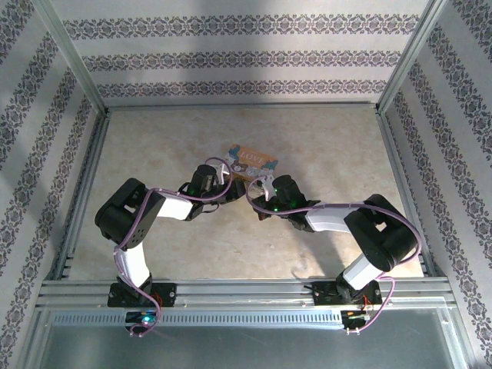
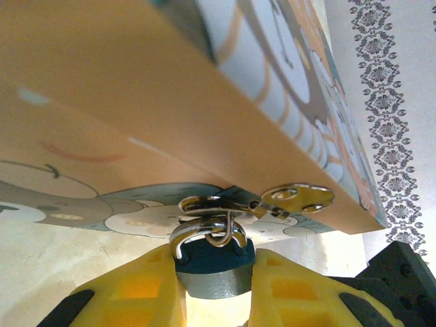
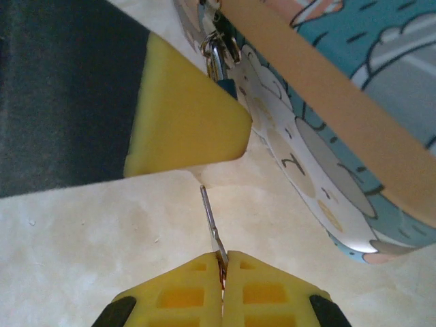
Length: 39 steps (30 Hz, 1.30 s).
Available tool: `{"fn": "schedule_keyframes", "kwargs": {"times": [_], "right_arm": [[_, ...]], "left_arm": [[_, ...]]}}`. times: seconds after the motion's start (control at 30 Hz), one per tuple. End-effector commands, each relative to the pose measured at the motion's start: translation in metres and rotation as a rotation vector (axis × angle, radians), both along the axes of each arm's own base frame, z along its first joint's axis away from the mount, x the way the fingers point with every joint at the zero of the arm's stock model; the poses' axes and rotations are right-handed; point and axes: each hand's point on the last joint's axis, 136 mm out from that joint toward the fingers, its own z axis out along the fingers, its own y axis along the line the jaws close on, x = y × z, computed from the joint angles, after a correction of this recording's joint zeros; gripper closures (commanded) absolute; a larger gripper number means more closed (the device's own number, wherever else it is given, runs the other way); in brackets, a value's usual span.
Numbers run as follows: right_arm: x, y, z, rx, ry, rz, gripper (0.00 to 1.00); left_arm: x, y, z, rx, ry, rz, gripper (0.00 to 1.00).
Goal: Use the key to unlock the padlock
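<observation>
The padlock is a small dark-teal lock with a silver shackle, hooked through the metal clasp of an orange and teal "LOVE" box. My left gripper is shut on the padlock's body, one yellow finger on each side. In the right wrist view a sliver of the padlock shows behind the left gripper's finger. The key is a slim silvery blade. My right gripper is shut on its base. The key's tip points up at the underside of that left finger, a short gap below it.
The box lies tilted on the beige table, close on the right of the key. Both arms meet at the table's middle. Metal frame rails and patterned walls enclose the table.
</observation>
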Motion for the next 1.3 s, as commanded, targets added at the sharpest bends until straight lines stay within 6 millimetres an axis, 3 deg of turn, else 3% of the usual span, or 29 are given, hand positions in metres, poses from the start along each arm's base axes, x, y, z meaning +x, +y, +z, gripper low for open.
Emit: {"fn": "schedule_keyframes", "kwargs": {"times": [0.0, 0.97, 1.27], "right_arm": [[0.007, 0.008, 0.005, 0.009, -0.019, -0.011, 1.0], [0.014, 0.007, -0.006, -0.057, -0.006, -0.041, 1.0], [0.017, 0.009, 0.0, -0.052, -0.025, -0.045, 1.0]], "left_arm": [[0.005, -0.013, 0.033, -0.063, -0.081, -0.026, 0.78], [0.004, -0.013, 0.031, -0.062, -0.077, -0.027, 0.78], [0.004, -0.013, 0.031, -0.064, -0.076, -0.028, 0.78]]}}
